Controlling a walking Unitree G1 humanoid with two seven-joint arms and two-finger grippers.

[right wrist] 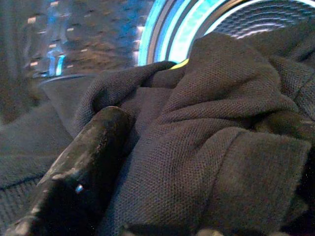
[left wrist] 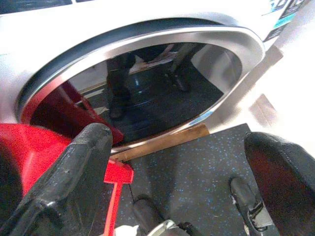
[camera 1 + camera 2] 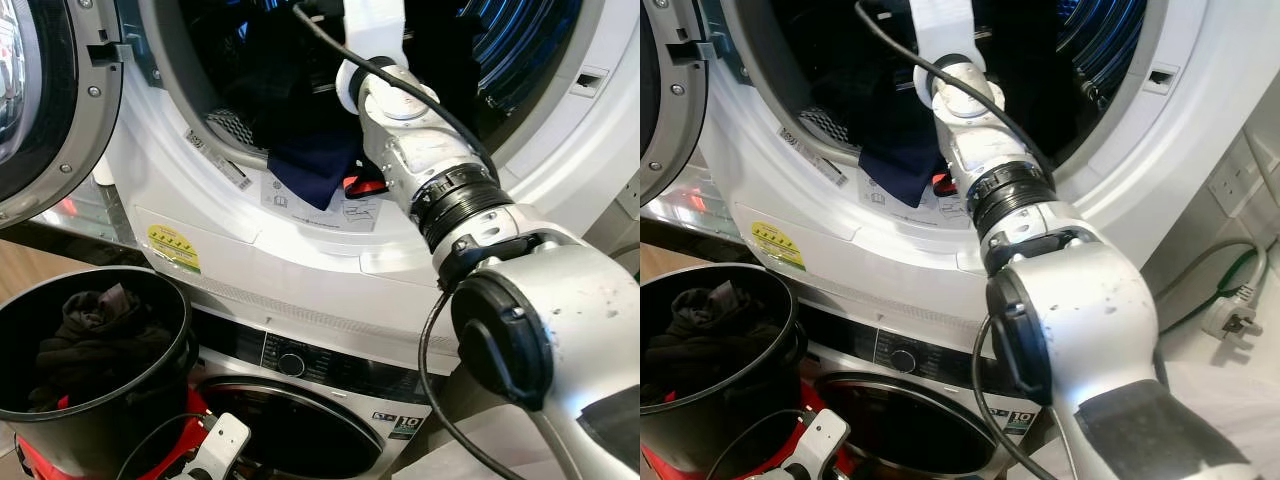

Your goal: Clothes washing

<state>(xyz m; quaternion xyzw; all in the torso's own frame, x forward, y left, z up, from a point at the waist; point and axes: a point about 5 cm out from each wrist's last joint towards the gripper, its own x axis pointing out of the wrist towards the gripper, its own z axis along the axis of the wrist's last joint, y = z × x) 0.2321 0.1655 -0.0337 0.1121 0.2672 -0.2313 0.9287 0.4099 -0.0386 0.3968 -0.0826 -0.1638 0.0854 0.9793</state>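
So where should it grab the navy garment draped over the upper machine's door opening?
Grip the navy garment at its hanging lower corner, coming from the front below the right arm. That corner droops free over the door sill, clear of the drum.

The upper washer's drum [image 3: 250,60] carries a heap of dark clothes [image 1: 206,137], and the right tool [image 1: 162,196] is pressed into that heap, cloth bunched between its fingers. A navy piece [image 3: 315,165] spills out over the drum's door rim, below the right arm. Under the left tool [image 2: 182,182] lies dark speckled floor [image 2: 197,172], with a red frame [image 2: 44,147] standing on it just beside one finger.
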